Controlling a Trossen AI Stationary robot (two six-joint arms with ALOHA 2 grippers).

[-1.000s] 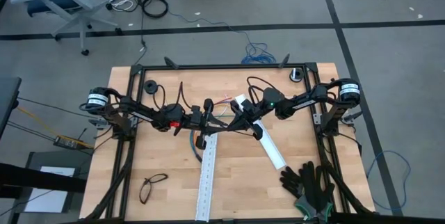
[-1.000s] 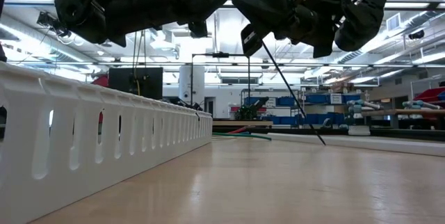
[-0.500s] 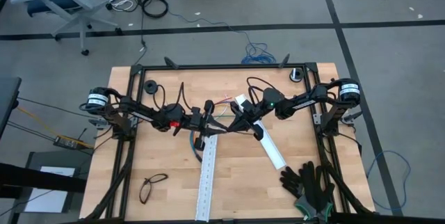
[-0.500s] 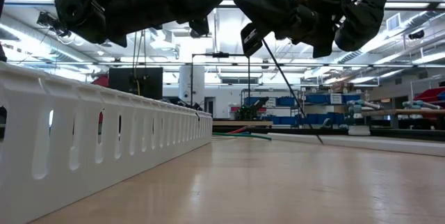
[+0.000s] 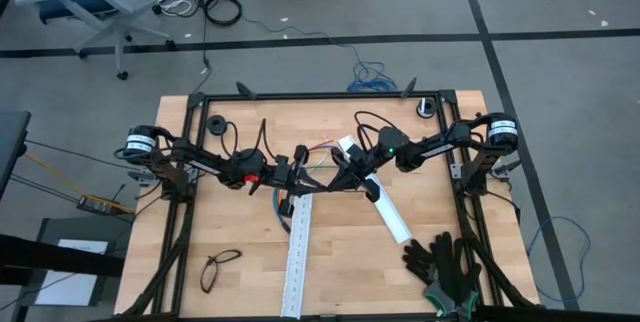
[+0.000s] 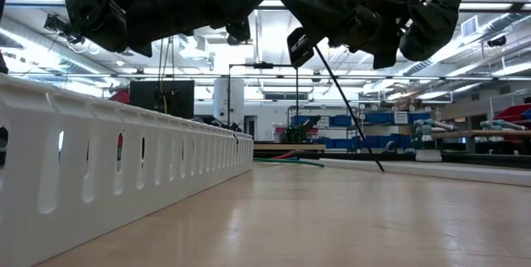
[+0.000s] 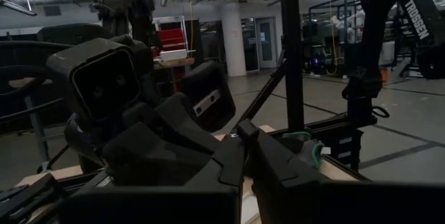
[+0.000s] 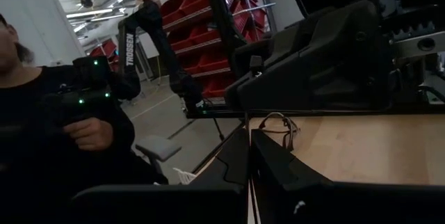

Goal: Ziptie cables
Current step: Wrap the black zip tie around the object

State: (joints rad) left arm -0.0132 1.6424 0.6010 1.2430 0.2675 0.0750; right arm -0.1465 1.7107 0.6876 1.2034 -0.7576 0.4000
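Note:
The cables lie on the table beneath both grippers: a blue-sheathed curve (image 5: 279, 200) with thin coloured wires (image 5: 322, 148) fanning toward the far edge; green and red strands (image 6: 286, 161) show low down. My left gripper (image 5: 303, 168) (image 7: 242, 135) and right gripper (image 5: 335, 174) (image 8: 248, 137) hover tip to tip above mid-table, both shut. A thin black zip tie (image 6: 348, 109) slants down from the right gripper (image 6: 299, 47). My right gripper pinches the zip tie by its upper end (image 6: 316, 50) between the two shut fingers; in the right wrist view a thin dark strip (image 8: 247, 121) sticks out past the fingertips. The tie hangs slanting below the fingers, and its lower end (image 6: 380, 168) reaches table level.
One white perforated rail (image 5: 298, 252) runs toward the near edge and fills the left of the low view (image 6: 124, 167). A second rail (image 5: 388, 210) lies slantwise on the right. Black gloves (image 5: 445, 267) and glasses (image 5: 220, 267) sit near the front. A person (image 8: 62, 126) is beyond the table.

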